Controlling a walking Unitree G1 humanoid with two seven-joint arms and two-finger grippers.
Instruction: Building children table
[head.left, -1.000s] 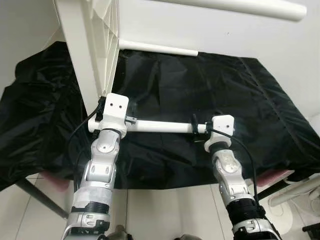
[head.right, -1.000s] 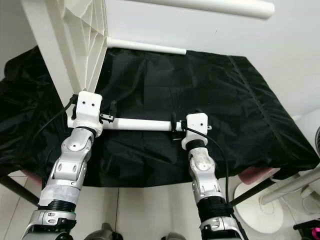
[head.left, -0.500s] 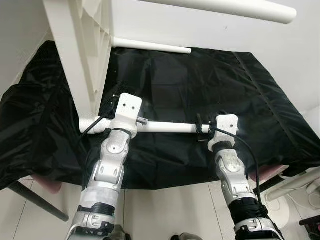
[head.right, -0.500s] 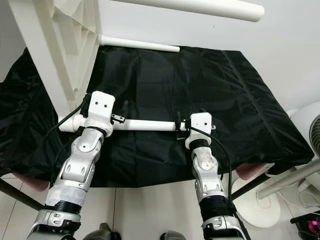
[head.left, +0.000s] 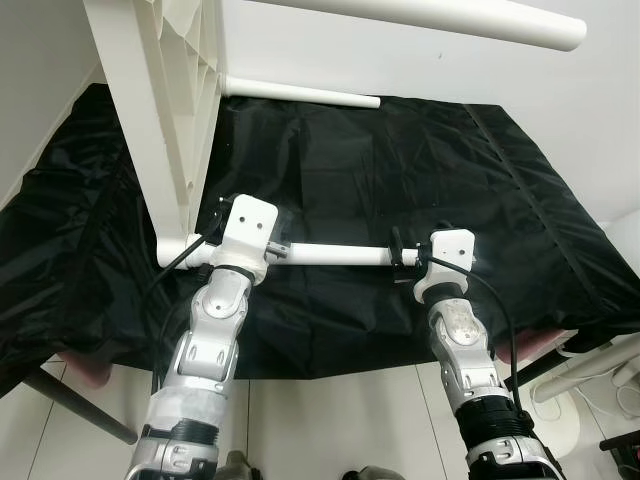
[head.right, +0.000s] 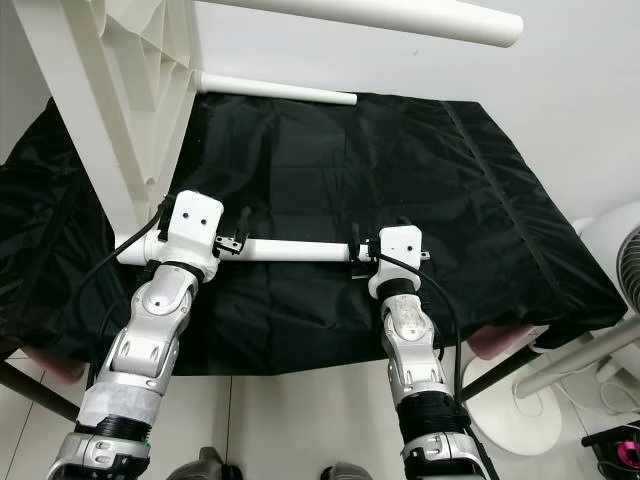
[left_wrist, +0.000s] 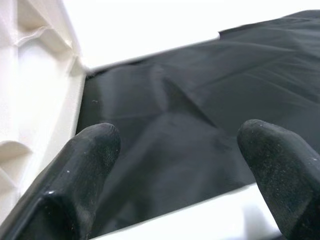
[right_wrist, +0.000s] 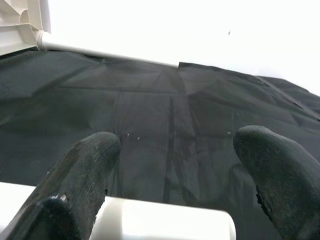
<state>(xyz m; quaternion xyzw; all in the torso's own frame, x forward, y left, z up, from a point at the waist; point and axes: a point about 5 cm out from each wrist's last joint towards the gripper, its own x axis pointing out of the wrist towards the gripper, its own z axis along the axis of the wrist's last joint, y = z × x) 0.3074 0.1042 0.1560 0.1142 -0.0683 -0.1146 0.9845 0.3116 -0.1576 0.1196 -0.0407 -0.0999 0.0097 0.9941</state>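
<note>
Left eye view gives me a black cloth (head.left: 420, 180) spread over the work surface, with the white tabletop (head.left: 170, 110) standing on edge at my left, ribbed underside facing right. I have both open grippers at a level white table leg (head.left: 330, 254), presumably to line its left end up with the corner socket. Left gripper (head.left: 278, 247) and right gripper (head.left: 398, 255) each have their fingers wide apart; neither clamps the tube. Two more legs already stick out of the tabletop. No writing is readable.
</note>
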